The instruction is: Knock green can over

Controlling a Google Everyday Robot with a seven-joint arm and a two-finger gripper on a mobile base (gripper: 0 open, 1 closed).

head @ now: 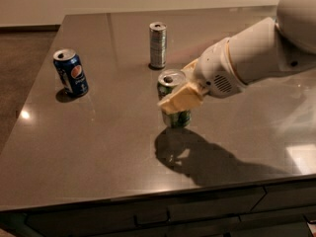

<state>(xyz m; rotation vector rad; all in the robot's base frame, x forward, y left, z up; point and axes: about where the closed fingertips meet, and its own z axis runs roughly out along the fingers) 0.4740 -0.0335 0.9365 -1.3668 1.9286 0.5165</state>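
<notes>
The green can [171, 79] stands upright near the middle of the dark table [98, 132], its silver top showing and its mottled green label partly hidden. My gripper [176, 89] reaches in from the right on a white arm and is shut on the can. One tan finger [180, 100] crosses the can's front and the other lies behind it. A dark shadow lies on the table just below the can; whether the can touches the table, I cannot tell.
A blue Pepsi can [71, 73] stands at the left of the table. A slim silver can [158, 45] stands just behind the green can. The table's front edge [148, 196] runs along the bottom, with floor beyond the left edge.
</notes>
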